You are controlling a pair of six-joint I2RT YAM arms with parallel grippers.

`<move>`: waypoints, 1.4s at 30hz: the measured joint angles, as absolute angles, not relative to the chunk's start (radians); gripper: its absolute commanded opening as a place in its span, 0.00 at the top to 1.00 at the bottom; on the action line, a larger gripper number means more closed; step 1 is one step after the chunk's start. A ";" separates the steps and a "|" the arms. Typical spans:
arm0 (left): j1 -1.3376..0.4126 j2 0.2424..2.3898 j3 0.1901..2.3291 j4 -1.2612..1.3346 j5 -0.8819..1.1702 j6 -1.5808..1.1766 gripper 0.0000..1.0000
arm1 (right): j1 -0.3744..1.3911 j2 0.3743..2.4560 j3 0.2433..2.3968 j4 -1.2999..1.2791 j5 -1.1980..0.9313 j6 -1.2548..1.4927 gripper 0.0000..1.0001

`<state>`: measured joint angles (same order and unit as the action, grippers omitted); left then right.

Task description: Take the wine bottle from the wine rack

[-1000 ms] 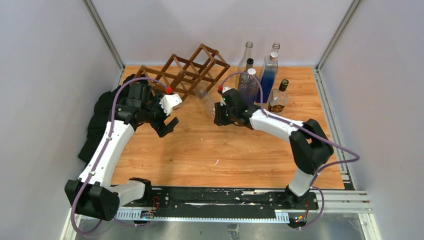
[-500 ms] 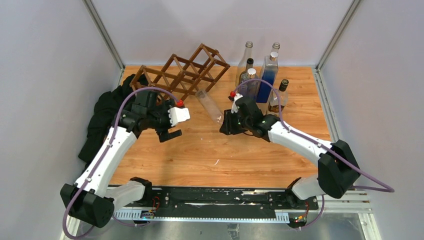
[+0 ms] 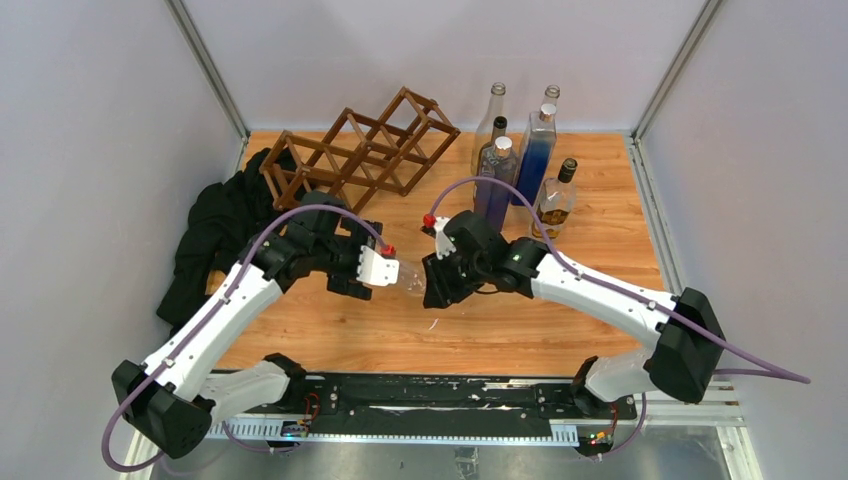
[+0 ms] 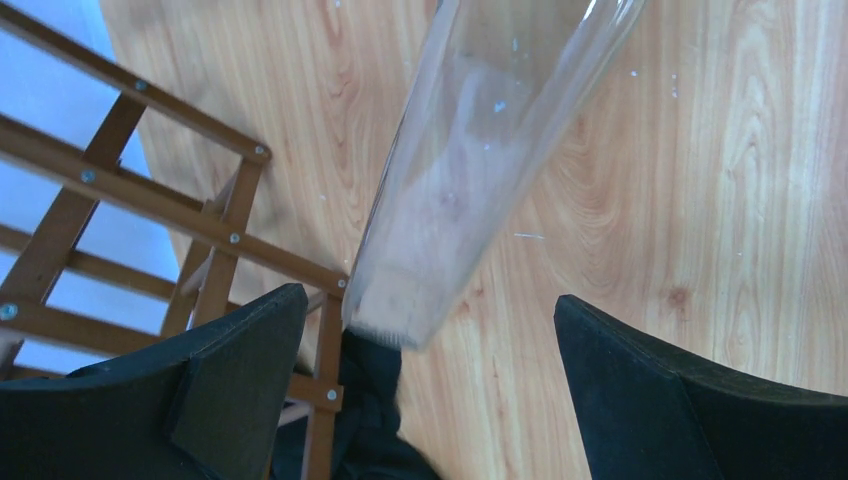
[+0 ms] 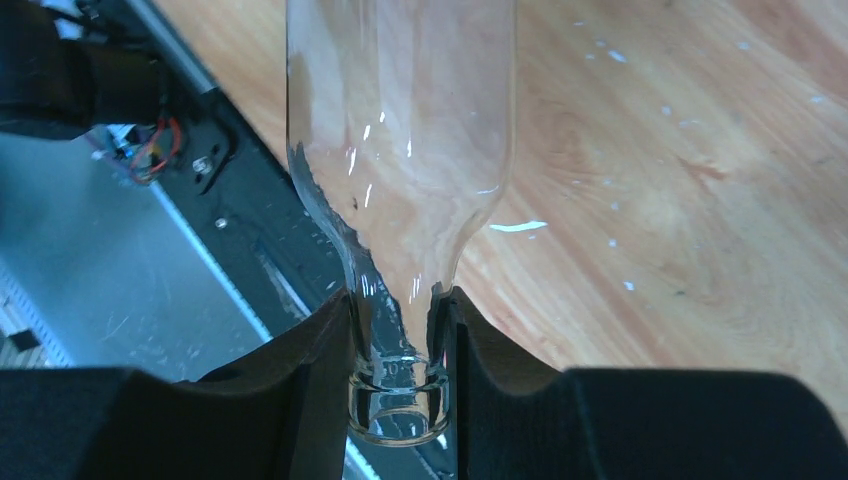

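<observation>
The wine bottle (image 3: 409,279) is clear glass and hangs aslant above the table, its base lower than its neck, off the wine rack (image 3: 365,150), which stands empty at the back. My right gripper (image 3: 432,285) is shut on the bottle's neck (image 5: 398,330), and the bottle body (image 5: 400,120) stretches away from it. My left gripper (image 3: 384,272) is open. In the left wrist view the bottle's base (image 4: 400,310) hangs beyond the gripper's (image 4: 428,305) spread fingers, nearer the left one and touching neither. Part of the rack (image 4: 150,200) shows beyond it.
Several glass bottles stand at the back right, among them a blue one (image 3: 537,145), a dark one (image 3: 497,170) and a small amber one (image 3: 556,195). A black cloth (image 3: 215,235) lies at the left edge, next to the rack. Grey walls close in three sides.
My right gripper has pulled the bottle out of the rack and carried it toward the near middle. My left arm has swung right and nearer, bringing its open jaws over the bottle's base.
</observation>
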<state>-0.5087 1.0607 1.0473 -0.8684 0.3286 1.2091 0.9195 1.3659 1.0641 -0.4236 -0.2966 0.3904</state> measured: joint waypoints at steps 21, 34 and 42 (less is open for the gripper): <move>-0.550 0.986 0.950 -0.889 0.313 1.295 1.00 | 1.006 1.347 1.228 -0.492 -0.390 0.365 0.22; -0.551 1.010 1.060 -0.838 0.488 0.814 1.00 | 0.974 1.024 1.003 -0.217 -0.277 0.456 0.10; -0.547 1.049 1.150 -0.838 0.689 0.532 1.00 | 0.974 1.060 0.979 -0.022 -0.288 0.493 0.09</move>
